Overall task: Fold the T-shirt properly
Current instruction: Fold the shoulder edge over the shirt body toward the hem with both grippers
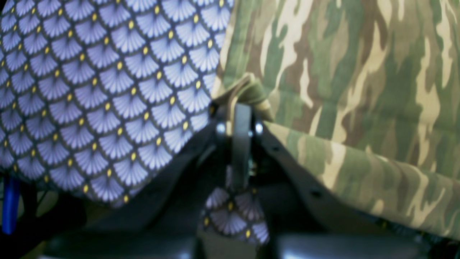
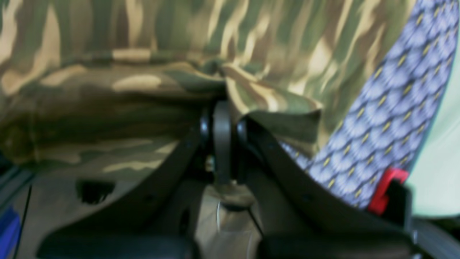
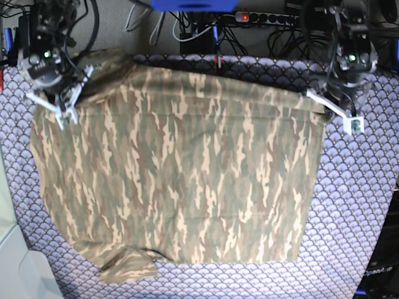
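A purple-grey cloth (image 3: 358,199) with a fan-scale print and small yellow dots covers the table, showing along its right, near and left edges. Beyond the far edge lies a tangle of black cables (image 3: 274,37) and a power strip (image 3: 265,17) with a red switch. A blue bar (image 3: 193,4) sits at the top, past the far edge. A pale surface (image 3: 15,265) shows off the near left corner.

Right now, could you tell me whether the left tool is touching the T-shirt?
Touching. The left wrist view shows the left tool shut on a bunched fold at the T-shirt's edge.
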### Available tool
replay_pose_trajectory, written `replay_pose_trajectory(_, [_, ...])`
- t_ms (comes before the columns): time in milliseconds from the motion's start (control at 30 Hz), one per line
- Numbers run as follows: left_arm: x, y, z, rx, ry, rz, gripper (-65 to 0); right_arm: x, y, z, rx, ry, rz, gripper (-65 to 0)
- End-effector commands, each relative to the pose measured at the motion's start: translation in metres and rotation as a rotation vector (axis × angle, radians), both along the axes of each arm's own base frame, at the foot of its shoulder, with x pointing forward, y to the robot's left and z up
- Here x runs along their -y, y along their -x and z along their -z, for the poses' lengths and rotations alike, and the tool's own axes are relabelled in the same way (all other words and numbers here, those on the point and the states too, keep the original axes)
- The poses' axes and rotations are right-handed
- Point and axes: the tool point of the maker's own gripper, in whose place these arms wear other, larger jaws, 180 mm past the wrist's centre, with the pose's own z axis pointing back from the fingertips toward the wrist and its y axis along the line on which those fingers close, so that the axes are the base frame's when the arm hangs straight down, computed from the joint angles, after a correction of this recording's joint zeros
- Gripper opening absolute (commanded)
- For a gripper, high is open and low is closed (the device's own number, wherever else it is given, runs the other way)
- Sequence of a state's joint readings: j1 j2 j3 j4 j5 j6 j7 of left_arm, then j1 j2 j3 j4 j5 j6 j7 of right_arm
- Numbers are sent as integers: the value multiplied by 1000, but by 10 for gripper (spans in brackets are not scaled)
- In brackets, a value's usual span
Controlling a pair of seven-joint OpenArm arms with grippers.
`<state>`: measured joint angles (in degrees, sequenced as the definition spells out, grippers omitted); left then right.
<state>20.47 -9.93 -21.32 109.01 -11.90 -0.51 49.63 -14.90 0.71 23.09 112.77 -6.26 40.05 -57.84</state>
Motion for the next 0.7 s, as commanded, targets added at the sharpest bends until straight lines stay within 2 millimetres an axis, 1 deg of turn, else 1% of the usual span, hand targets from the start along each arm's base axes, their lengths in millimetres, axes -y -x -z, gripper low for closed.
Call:
replay_pose_trajectory(0, [-5,-11,-14,50,-20,-4,-643,6,-14,-13,48,33,-3,-650])
replay_pose_trajectory(133, [-6,-33,-27,62,-12,-6,-643,17,-43,-27,86,106,12,-650])
replay_pose_trajectory(200, [-5,-43,-34,78,-7,-7,-643,17,-56,-32,95,136,4,-650])
replay_pose_trajectory(300, [-3,-61,-49,123,-4,0,-643,17,-71,-33,101,140,-9,-650])
replay_pose_trajectory(367, [4,-74,-46,119,4,26,-643,15,-82,-27,91,123,-19,-650])
replay_pose_trajectory(400, [3,-80,-43,110,-11,34,-643,15,-86,-22,78,112,-18,-650])
replay_pose_trajectory(467, [9,-92,-31,76,-27,62,-643,14,-96,-14,58,90,-19,-650])
replay_pose_trajectory(500, [11,-96,-26,59,-39,71,-643,17,-101,-13,55,91,-19,-650])
replay_pose_trajectory(567, [9,-103,-22,43,-65,72,-643,20,-109,-12,53,86,-20,-650])
replay_pose_trajectory(600, [6,-105,-21,40,-75,68,-643,20,-114,-14,59,83,-19,-650])
replay_pose_trajectory(667, [3,-108,-19,31,-85,59,-643,27,-124,-20,71,92,-16,-650])
